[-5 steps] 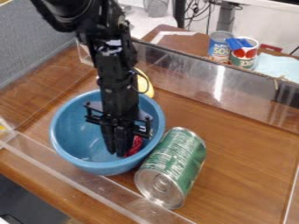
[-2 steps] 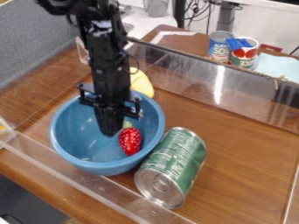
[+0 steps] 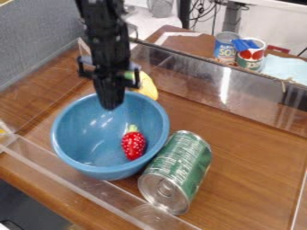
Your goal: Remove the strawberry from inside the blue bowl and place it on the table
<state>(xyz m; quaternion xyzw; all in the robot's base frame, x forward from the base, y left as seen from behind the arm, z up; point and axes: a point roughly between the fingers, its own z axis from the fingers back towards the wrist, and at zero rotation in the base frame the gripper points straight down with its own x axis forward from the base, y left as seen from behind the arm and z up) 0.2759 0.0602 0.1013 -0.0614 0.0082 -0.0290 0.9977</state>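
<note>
1. One view only is given, taken from above and a little to the side of the table [image 3: 48, 99], which is edged by clear acrylic walls
2. Inside the blue bowl [image 3: 78, 144] the strawberry [image 3: 133, 144] is seen lying on the inner slope at the right side, red with its green top turned upward; it is not held by anything
3. The gripper [image 3: 110, 101] is hung above the far rim of the bowl, pointed straight down, and its jaws are pressed together with nothing between them; a clear gap is seen between its tip and the strawberry
4. It is judged that the grasp was missed, since the claw is closed and empty while the fruit rests in the bowl, so the removal is not yet done
5. A yellow toy [image 3: 145, 88] is partly hidden behind the arm, just beyond the bowl
6. A green can [image 3: 175, 169] is laid on its side, touching or almost touching the right wall of the bowl; because it can roll, care would be needed when the strawberry is set down near it
</note>
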